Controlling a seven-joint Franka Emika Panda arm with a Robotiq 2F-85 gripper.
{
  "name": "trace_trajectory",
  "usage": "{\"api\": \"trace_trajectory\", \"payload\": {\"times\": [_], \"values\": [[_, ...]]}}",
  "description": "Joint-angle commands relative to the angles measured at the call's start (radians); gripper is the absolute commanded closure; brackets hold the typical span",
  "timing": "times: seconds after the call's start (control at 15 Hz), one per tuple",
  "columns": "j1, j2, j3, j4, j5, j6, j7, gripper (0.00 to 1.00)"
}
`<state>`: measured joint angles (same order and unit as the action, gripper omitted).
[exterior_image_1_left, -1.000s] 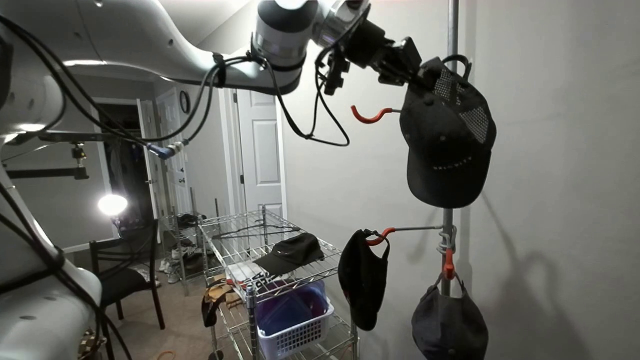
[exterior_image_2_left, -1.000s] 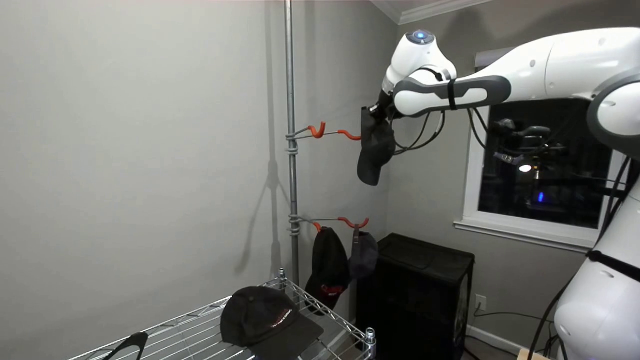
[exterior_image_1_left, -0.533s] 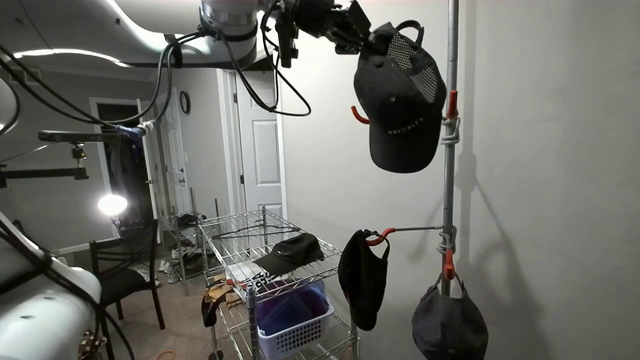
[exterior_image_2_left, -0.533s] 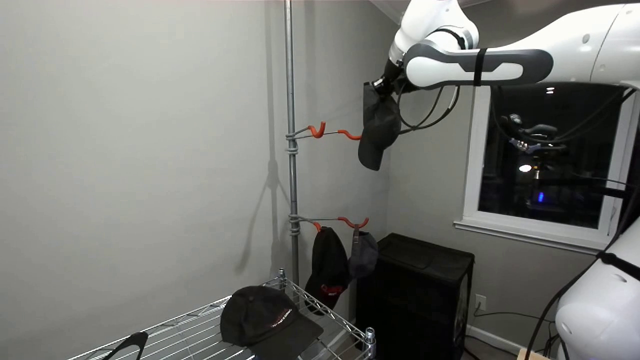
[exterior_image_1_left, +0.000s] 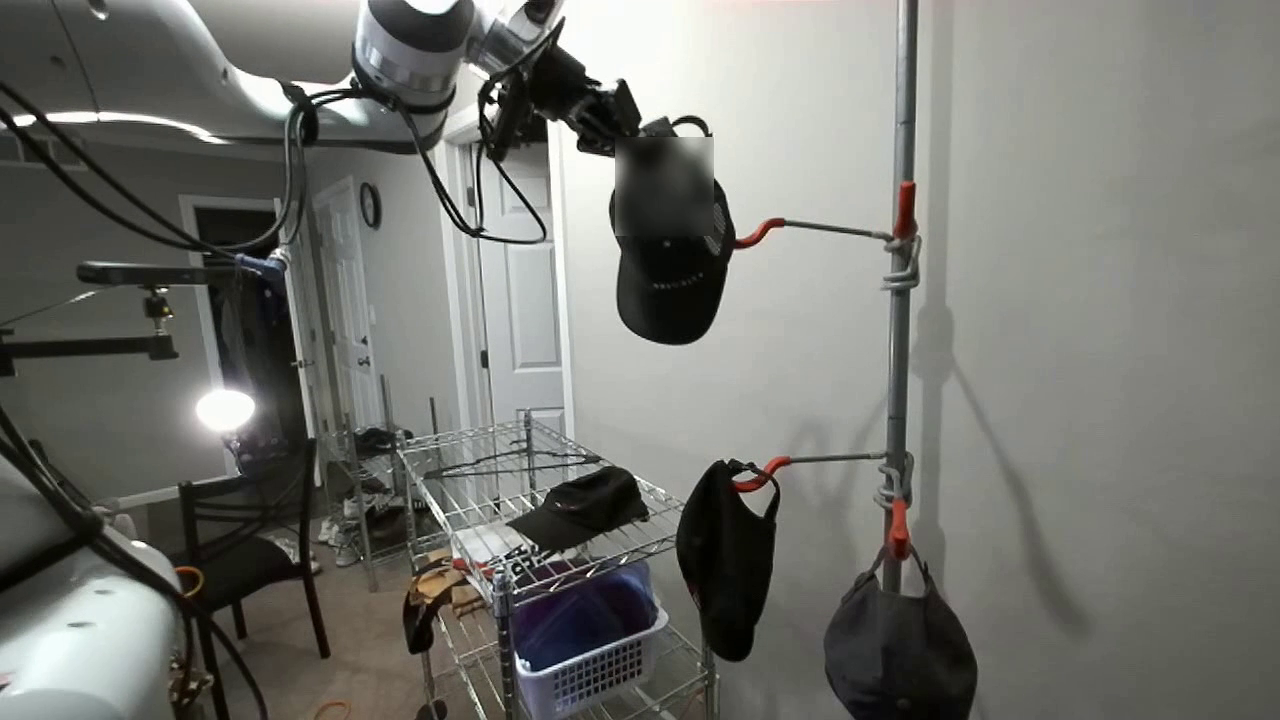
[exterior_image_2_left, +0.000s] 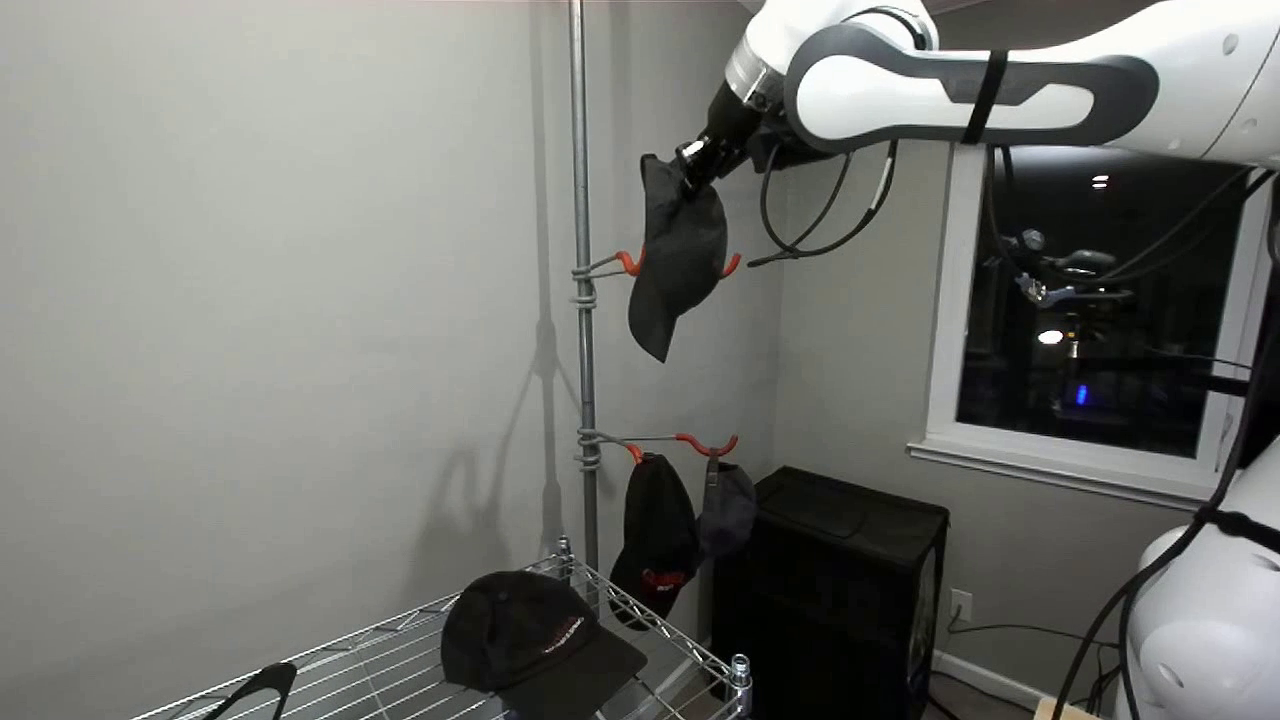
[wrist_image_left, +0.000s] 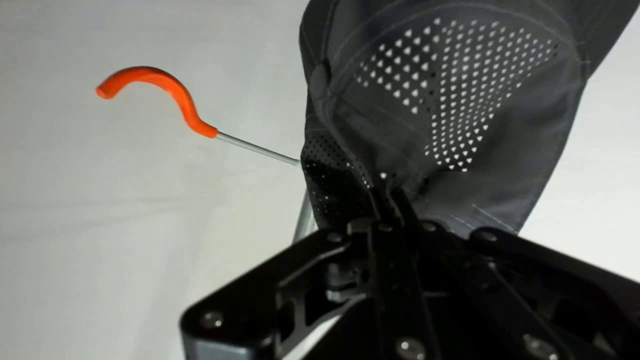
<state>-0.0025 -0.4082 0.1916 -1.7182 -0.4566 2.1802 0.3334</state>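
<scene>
My gripper (wrist_image_left: 389, 200) is shut on the edge of a black cap (wrist_image_left: 505, 120) with mesh panels. The cap hangs brim-down from the fingers in both exterior views (exterior_image_1_left: 670, 295) (exterior_image_2_left: 680, 240). The gripper also shows above it there (exterior_image_1_left: 612, 120) (exterior_image_2_left: 700, 165), though a blurred patch covers part of the cap in an exterior view. The cap is at the height of the upper orange-red hooks (exterior_image_1_left: 762, 232) (exterior_image_2_left: 731, 265), overlapping one in view. I cannot tell if they touch. In the wrist view an orange hook (wrist_image_left: 170, 85) stands left of the cap, its rod passing behind it.
A metal pole (exterior_image_1_left: 905, 120) (exterior_image_2_left: 580, 150) carries the hooks. A black cap (exterior_image_1_left: 728, 570) and a grey cap (exterior_image_1_left: 900, 640) hang on the lower hooks. A wire shelf (exterior_image_2_left: 739, 675) holds another black cap (exterior_image_2_left: 530, 640). A black cabinet (exterior_image_2_left: 850, 540) stands by the window.
My gripper and the held cap have moved away from in front of the pole, rising then shifting sideways along the upper hooks. The near upper hook and its rod are now uncovered in an exterior view.
</scene>
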Motion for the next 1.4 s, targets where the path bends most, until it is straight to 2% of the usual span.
{"api": "trace_trajectory", "payload": {"times": [0.0, 0.27, 0.53, 0.73, 1.07, 1.33], "values": [[0.033, -0.019, 0.018, 0.0, 0.043, -0.008, -0.085, 1.0], [0.048, -0.035, 0.042, -0.004, 0.031, -0.001, -0.104, 1.0], [0.023, -0.06, 0.087, -0.011, 0.002, -0.049, -0.04, 1.0], [0.048, -0.056, 0.106, -0.029, 0.033, -0.065, -0.045, 1.0], [0.081, 0.016, 0.151, -0.051, 0.074, -0.119, -0.052, 1.0], [0.101, 0.093, 0.163, -0.053, 0.091, -0.219, -0.057, 1.0]]}}
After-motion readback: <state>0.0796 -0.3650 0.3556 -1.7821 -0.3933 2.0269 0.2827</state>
